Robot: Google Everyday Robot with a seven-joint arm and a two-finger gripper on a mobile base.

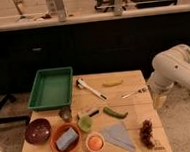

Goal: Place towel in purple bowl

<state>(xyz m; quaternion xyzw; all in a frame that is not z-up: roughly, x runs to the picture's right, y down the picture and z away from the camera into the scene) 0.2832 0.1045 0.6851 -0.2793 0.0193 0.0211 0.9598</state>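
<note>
Beside the right edge of the table [134, 81], the gripper [159, 101] hangs with its claw spread wide, holding nothing. Nothing seems done yet: the towel [118, 136] lies flat at the front, well apart from the purple bowl [37, 131], so pickup and placing remain.

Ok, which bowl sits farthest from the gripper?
The purple bowl, at the front-left corner of the table; the orange bowl holding a blue-grey block lies nearer the gripper, which hangs beside the table's right edge.
</note>
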